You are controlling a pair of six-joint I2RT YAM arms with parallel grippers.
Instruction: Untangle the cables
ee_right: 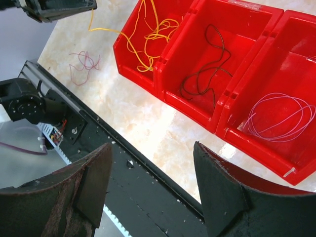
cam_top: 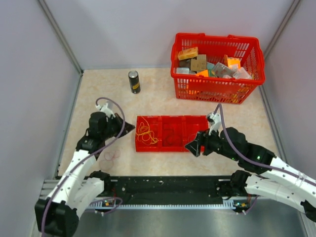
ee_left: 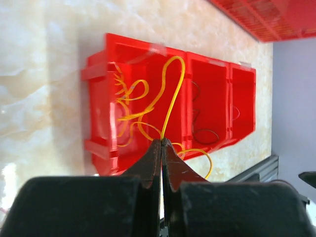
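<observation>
A red three-compartment bin [cam_top: 163, 147] sits mid-table. A yellow-orange cable [cam_top: 144, 132] lies tangled in its left compartment. My left gripper [cam_top: 129, 128] is at the bin's left end, shut on a strand of that yellow cable [ee_left: 170, 94] at its fingertips [ee_left: 161, 141]; the strand arches up out of the bin [ee_left: 98, 123]. A dark cable [ee_right: 205, 69] lies in the middle compartment and a pale pinkish cable [ee_right: 279, 118] in the right one. A thin red cable [cam_top: 111, 155] lies loose on the table, also in the right wrist view [ee_right: 84, 64]. My right gripper [cam_top: 194, 146] hangs open and empty in front of the bin [ee_right: 190, 106].
A red basket [cam_top: 216, 90] full of blocks and packets stands at the back right. A black can [cam_top: 134, 82] stands at the back left. A black rail [cam_top: 168, 185] runs along the near edge. Grey walls close in both sides.
</observation>
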